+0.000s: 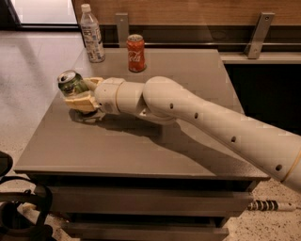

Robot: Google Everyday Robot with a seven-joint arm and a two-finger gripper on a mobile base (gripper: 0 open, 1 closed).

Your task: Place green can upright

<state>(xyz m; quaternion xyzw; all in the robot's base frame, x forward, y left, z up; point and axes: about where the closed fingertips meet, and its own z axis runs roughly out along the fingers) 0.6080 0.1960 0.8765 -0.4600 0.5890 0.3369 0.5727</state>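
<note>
Jaws clasp green can — over table

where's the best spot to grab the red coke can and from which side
Grip the red coke can around the middle of its round body, coming from the near side of the table: it stands upright, with the water bottle beside it and the wall behind. The hand is over the table's left edge, shut on the tilted green can.
</note>
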